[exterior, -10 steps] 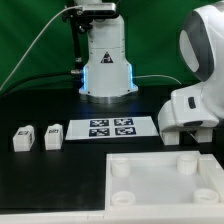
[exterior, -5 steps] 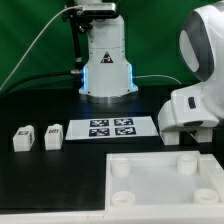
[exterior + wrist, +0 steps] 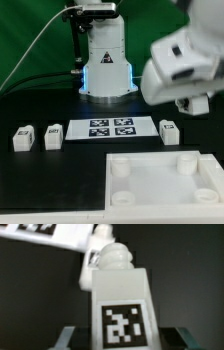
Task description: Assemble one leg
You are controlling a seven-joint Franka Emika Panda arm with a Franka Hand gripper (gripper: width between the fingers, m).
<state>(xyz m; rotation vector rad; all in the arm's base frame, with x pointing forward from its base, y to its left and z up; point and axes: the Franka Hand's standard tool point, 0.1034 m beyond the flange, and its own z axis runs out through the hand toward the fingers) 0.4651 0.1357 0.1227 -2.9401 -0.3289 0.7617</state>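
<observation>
- Gripper (image 3: 122,341), wrist view: the jaws are seen standing either side of a leg (image 3: 122,303), with its tag face toward the camera and its threaded tip pointing away. Contact is lost in blur, but the leg is clamped.
- A strip of the marker board (image 3: 50,238) is seen beyond that leg, over the dark table (image 3: 190,274).
- Exterior view: the arm (image 3: 185,62) is now shown raised, shifted toward that view's left and motion-blurred. Half a second ago it was parked low at the right edge.
- A second leg (image 3: 168,128) is uncovered by that move, standing just beside the marker board's end on the exterior view's right.
- An outer leg (image 3: 22,138) and an inner leg (image 3: 53,135) are left unmoved, near the board's other end.
- Judged: one leg is probably being carried off for fitting, and the insertion is not yet done.
- Containers: the large white square piece (image 3: 155,185) is shown with round corner sockets (image 3: 120,166). All visible sockets are empty and no leg is seated.
</observation>
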